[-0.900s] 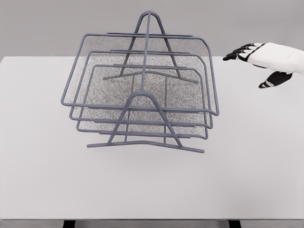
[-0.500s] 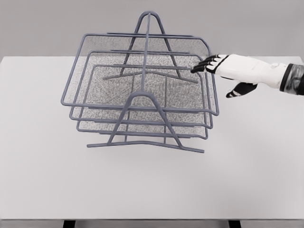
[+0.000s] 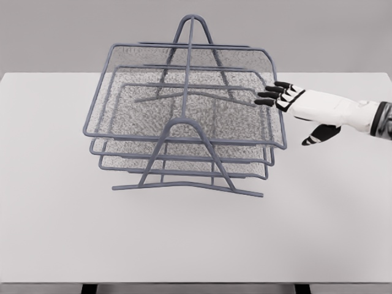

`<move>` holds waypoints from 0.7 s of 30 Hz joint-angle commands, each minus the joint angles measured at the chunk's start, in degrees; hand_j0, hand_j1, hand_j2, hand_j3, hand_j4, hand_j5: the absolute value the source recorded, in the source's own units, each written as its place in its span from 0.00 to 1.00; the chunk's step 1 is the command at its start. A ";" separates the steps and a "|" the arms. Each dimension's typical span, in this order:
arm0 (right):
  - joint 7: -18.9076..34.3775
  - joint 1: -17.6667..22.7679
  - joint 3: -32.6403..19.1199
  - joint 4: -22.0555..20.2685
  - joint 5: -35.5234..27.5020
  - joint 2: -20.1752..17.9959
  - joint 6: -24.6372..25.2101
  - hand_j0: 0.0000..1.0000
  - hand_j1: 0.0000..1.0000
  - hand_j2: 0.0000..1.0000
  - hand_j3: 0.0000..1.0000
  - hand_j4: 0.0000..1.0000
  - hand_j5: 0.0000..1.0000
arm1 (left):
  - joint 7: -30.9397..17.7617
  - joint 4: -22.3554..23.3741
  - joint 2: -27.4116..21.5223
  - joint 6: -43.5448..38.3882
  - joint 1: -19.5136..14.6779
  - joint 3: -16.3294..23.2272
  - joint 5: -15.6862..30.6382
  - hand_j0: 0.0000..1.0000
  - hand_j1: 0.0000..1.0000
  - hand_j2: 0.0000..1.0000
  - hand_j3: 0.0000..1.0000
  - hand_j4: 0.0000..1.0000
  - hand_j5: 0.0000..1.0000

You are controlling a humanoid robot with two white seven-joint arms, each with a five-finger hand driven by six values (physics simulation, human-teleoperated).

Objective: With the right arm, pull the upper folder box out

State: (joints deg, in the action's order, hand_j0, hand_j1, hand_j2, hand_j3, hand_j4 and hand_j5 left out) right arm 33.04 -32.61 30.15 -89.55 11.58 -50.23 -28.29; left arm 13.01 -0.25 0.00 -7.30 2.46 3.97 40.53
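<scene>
Right hand (image 3: pixel 306 105) lower than half a second ago, black fingertips (image 3: pixel 269 97) now at right rim of upper folder box (image 3: pixel 184 98); box shifted slightly right. Fingers straight, close together, thumb hanging apart below. Box sits atop wire rack (image 3: pixel 187 177) on white table (image 3: pixel 331 220)

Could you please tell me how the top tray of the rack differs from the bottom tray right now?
The top tray looks the widest and sticks out toward the right, past the bottom tray, which sits tucked in under the others. The right hand has its fingertips at the top tray's right rim; nothing is near the bottom tray. Both are grey wire-mesh trays in one frame.
</scene>
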 commanded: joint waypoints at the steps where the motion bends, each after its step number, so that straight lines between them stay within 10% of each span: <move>1: 1.96 0.09 -1.15 0.16 4.41 -1.71 -2.74 1.00 1.00 1.00 1.00 1.00 1.00 | -0.01 0.08 0.00 0.09 0.09 0.08 -0.01 1.00 1.00 1.00 1.00 1.00 1.00; 21: 1.96 5.36 -6.60 4.21 -0.68 -19.55 -6.71 1.00 1.00 1.00 1.00 1.00 1.00 | -0.01 0.08 0.00 0.09 0.00 0.08 -0.01 1.00 1.00 1.00 1.00 1.00 1.00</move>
State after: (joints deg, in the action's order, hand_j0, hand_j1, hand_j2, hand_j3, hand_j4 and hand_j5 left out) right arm 34.34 -27.25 23.32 -86.10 9.00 -67.87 -33.81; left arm 13.01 -0.20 0.00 -7.28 2.46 4.03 40.53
